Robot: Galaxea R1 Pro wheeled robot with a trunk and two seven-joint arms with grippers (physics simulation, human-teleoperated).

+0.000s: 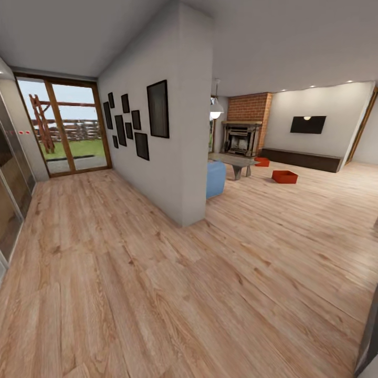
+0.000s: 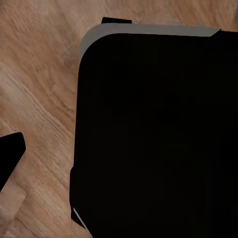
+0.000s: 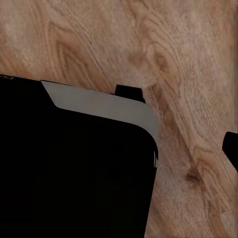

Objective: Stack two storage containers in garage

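Two storage containers, orange-red: one [image 1: 284,176] lying open on the wood-plank floor [image 1: 157,294] to the right of a grey low bench [image 1: 234,161], one [image 1: 262,161] sitting nearer the brick fireplace [image 1: 242,137]; contents unreadable. I am not making out my fingers' opening.

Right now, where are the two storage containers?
In the head view, far right of centre, both lie on the wood floor: the nearer container lies right of the low table, the farther container before the fireplace.

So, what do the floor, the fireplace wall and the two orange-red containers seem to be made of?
The floor looks like light matte wood planks: grain, knots and board seams show. The fireplace wall looks like red brick with mortar lines. The two storage containers appear smooth and uniformly orange-red, possibly plastic; too distant to confirm.
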